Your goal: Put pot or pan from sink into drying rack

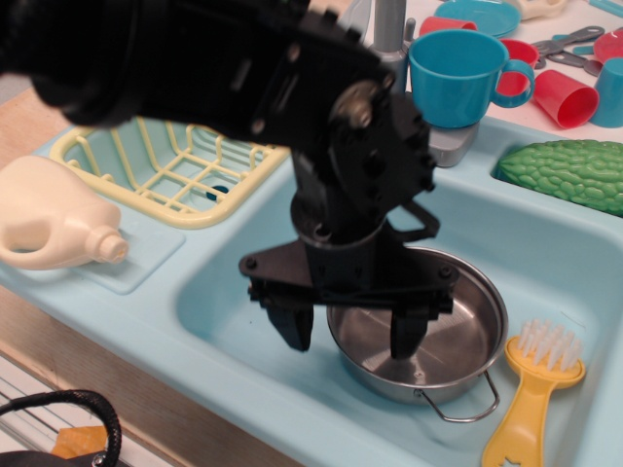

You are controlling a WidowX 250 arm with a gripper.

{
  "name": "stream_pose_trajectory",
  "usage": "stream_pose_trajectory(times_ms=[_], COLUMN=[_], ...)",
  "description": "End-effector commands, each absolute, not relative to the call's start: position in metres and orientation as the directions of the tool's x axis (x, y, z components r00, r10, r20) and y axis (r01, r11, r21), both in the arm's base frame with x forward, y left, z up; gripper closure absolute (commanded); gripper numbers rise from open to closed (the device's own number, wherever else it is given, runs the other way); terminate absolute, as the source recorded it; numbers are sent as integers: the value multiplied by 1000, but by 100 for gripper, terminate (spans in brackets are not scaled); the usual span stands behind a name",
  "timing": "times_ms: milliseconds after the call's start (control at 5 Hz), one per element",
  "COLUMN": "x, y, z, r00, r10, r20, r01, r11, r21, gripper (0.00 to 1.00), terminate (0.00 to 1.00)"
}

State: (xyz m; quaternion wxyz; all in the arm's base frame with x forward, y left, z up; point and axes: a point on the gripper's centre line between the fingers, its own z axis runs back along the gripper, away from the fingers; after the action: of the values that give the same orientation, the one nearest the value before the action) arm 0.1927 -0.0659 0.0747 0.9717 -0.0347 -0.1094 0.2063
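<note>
A shallow shiny steel pan [458, 336] with thin wire loop handles sits in the light blue sink [234, 292]. My black gripper [352, 336] is open and straddles the pan's left rim: one finger [294, 329] is outside the pan in the basin, the other [407, 339] is inside it. The pale yellow drying rack [156, 175] stands at the back left, largely hidden behind my arm.
A cream jug [54, 224] lies at the left of the sink. A yellow brush [535, 389] lies right of the pan. A green bumpy vegetable [569, 170], a blue cup [458, 73], red cups and the grey faucet [389, 24] stand behind.
</note>
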Motion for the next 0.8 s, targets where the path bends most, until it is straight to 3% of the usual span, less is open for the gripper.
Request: stream_pose_trajectory(times_ms=[0,200,600], x=[197,198,197], y=[-67,-70,-75], z=[63,62,63], r00=[883,882,892], r10=[418,419,407], r20=[213,215,199], r01=[-393,-394,-386], r11=[907,907,913], r21=[-149,-148,-135], gripper=[0,100,100], terminate=[0,0,0])
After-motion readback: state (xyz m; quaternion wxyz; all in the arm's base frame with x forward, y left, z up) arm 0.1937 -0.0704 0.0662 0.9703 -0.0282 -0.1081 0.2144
